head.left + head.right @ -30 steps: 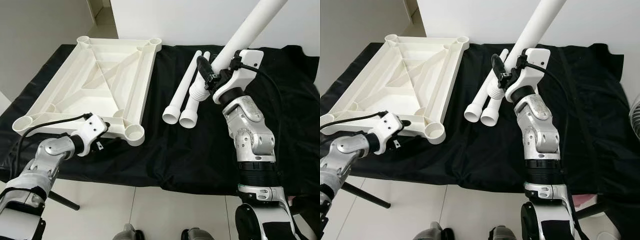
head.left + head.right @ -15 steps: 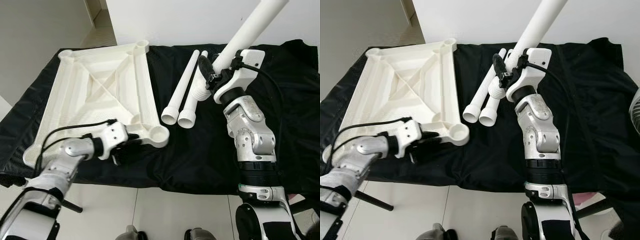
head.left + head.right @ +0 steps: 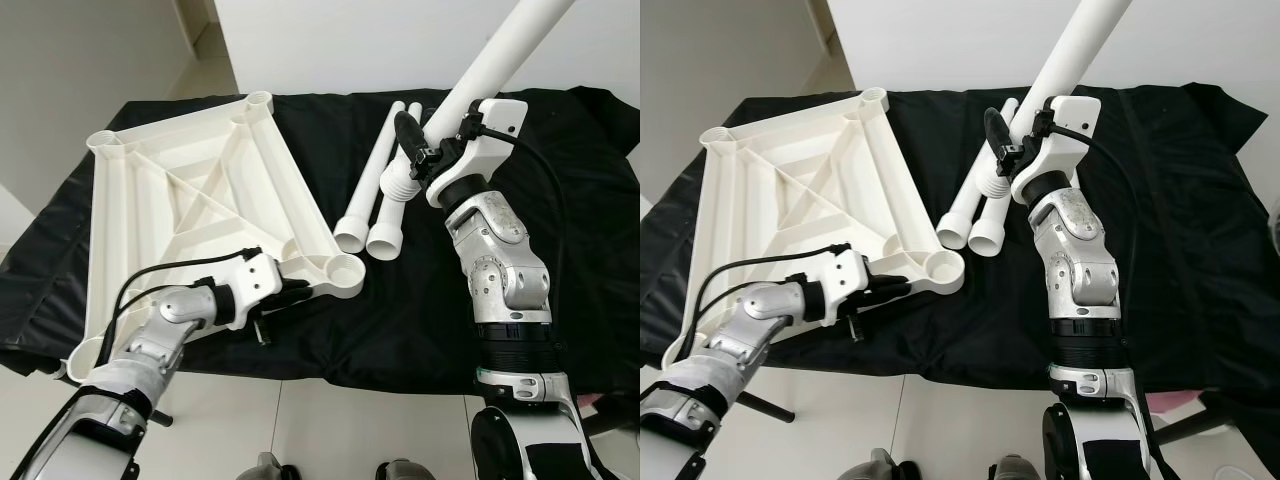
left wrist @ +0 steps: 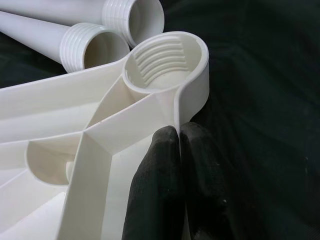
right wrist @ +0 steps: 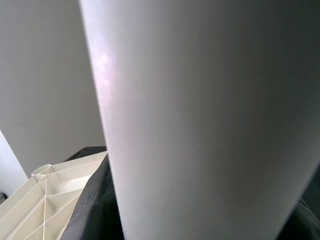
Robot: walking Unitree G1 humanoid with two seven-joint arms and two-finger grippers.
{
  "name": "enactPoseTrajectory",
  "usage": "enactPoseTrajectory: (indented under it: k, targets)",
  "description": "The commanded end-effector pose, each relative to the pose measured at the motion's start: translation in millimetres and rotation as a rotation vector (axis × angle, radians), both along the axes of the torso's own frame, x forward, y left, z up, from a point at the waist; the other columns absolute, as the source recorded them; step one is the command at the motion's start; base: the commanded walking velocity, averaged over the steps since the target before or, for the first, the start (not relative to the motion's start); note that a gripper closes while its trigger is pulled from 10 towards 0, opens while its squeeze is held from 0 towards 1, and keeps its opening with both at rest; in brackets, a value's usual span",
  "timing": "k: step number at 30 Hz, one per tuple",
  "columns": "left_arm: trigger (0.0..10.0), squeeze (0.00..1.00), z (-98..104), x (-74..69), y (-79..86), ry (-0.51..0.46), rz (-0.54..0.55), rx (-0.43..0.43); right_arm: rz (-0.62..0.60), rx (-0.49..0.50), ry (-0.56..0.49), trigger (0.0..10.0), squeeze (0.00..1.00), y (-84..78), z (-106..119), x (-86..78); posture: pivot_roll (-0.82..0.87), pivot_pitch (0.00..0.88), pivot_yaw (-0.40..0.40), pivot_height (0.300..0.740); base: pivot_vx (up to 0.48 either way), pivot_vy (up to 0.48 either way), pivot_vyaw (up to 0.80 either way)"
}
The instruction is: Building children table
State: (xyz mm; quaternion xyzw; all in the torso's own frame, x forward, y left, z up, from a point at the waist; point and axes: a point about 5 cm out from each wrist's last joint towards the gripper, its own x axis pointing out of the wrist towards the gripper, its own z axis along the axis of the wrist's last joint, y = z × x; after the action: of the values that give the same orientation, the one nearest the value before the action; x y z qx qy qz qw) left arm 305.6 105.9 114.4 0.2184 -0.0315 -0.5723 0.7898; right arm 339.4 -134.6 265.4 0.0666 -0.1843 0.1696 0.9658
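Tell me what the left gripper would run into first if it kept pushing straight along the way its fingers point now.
The left gripper already pinches the tabletop rim. Straight ahead sits its threaded corner socket, then probably the open ends of the two lying legs, though depth is unclear.

Head stereo pair: looking forward and down from above onto black cloth [image 3: 400, 310], both arms in frame; right eye shifted slightly sideways, sharing nearly the whole scene. Left wrist camera: very near, looking along black fingers [image 4: 155, 190] toward threaded corner socket [image 4: 165, 60] at 12 o'clock, two lying legs [image 4: 95, 47] at 11 o'clock. Right wrist camera: extremely near held white leg [image 5: 210, 115], tabletop frame [image 5: 50, 195] at 8 o'clock, shared with head views.
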Motion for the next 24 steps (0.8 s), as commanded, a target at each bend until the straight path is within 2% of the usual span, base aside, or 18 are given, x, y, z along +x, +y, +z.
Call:
enactPoseTrajectory:
  k: [1, 2, 3, 6, 8, 9, 10, 11, 13, 15, 17, 20, 22, 23, 24]
  targets:
    - [10.0, 0.44, -20.9, -13.5, -14.3, 0.092, -0.014, -0.022, 0.006, -0.02, 0.009, 10.0, 0.0, 4.3, -2.4, -0.7, -0.13, 0.098, 0.121, 0.74, 0.0, 0.0, 0.0]
    - [10.0, 0.44, -20.9, -13.5, -14.3, 0.092, -0.014, -0.022, 0.006, -0.02, 0.009, 10.0, 0.0, 4.3, -2.4, -0.7, -0.13, 0.098, 0.121, 0.74, 0.0, 0.0, 0.0]
    - [10.0, 1.0, -18.6, -13.3, -14.5, 0.106, -0.006, -0.047, 0.007, -0.033, 0.022, 10.0, 0.0, 5.5, -4.6, -0.4, -0.13, 0.098, 0.121, 0.74, 0.0, 0.0, 0.0]
    - [10.0, 1.0, -15.4, -13.8, -13.2, 0.109, -0.003, -0.065, 0.009, -0.045, 0.036, 10.0, 0.0, 6.9, -6.8, -0.2, -0.12, 0.101, 0.119, 0.74, 0.0, 0.0, 0.0]
    - [10.0, 1.0, -5.7, -13.8, -4.3, 0.067, 0.012, -0.056, 0.011, -0.072, 0.069, 10.0, 0.0, 8.6, -11.8, 1.6, -0.11, 0.108, 0.114, 0.74, 0.0, 0.0, 0.0]
    - [10.0, 0.73, -0.5, -14.3, 0.1, 0.054, 0.016, -0.048, 0.013, -0.083, 0.082, 10.0, 0.0, 8.9, -13.6, 2.4, -0.11, 0.109, 0.115, 0.74, 0.0, 0.0, 0.0]
    - [10.0, 0.73, -0.5, -14.3, 0.1, 0.054, 0.016, -0.048, 0.013, -0.083, 0.082, 10.0, 0.0, 8.9, -13.6, 2.4, -0.11, 0.109, 0.115, 0.74, 0.0, 0.0, 0.0]
    - [10.0, 0.0, 2.6, -14.8, 2.7, 0.049, 0.017, -0.042, 0.013, -0.089, 0.088, 10.0, 0.0, 8.9, -14.6, 2.8, -0.11, 0.109, 0.115, 0.74, 0.0, 0.0, 0.0]
    - [10.0, 0.0, 7.3, -15.4, 7.2, 0.039, 0.013, -0.027, 0.017, -0.098, 0.089, 10.0, 0.0, 9.8, -15.2, 3.3, -0.11, 0.109, 0.115, 0.74, 0.0, 0.0, 0.0]
    - [10.0, 0.0, 18.5, -14.7, 20.9, -0.021, 0.025, 0.028, 0.034, -0.123, 0.089, 10.0, 0.0, 13.5, -17.6, 3.4, -0.09, 0.109, 0.111, 0.74, 0.0, 0.0, 0.0]
    - [10.0, 0.0, 20.9, -14.5, 23.0, -0.039, 0.033, 0.033, 0.037, -0.126, 0.089, 10.0, 0.0, 14.2, -18.1, 3.2, -0.09, 0.109, 0.111, 0.74, 0.0, 0.0, 0.0]
    - [10.0, 0.0, 31.3, -12.0, 39.4, -0.062, 0.082, 0.061, 0.05, -0.142, 0.085, 10.0, 0.0, 18.4, -20.6, 3.3, -0.09, 0.109, 0.109, 0.74, 0.0, 0.0, 0.0]
    - [10.0, 0.0, 34.3, -10.5, 44.3, -0.066, 0.104, 0.061, 0.054, -0.146, 0.085, 10.0, 0.0, 19.7, -21.2, 3.3, -0.09, 0.109, 0.109, 0.74, 0.0, 0.0, 0.0]
    - [10.0, 0.0, 40.6, -8.5, 53.2, -0.08, 0.139, 0.06, 0.058, -0.155, 0.081, 10.0, 0.0, 21.4, -21.9, 3.2, -0.08, 0.11, 0.106, 0.74, 0.0, 0.0, 0.0]
    - [10.0, 0.0, 40.6, -8.5, 53.2, -0.08, 0.139, 0.06, 0.058, -0.155, 0.081, 10.0, 0.0, 21.4, -21.9, 3.2, -0.08, 0.11, 0.106, 0.74, 0.0, 0.0, 0.0]
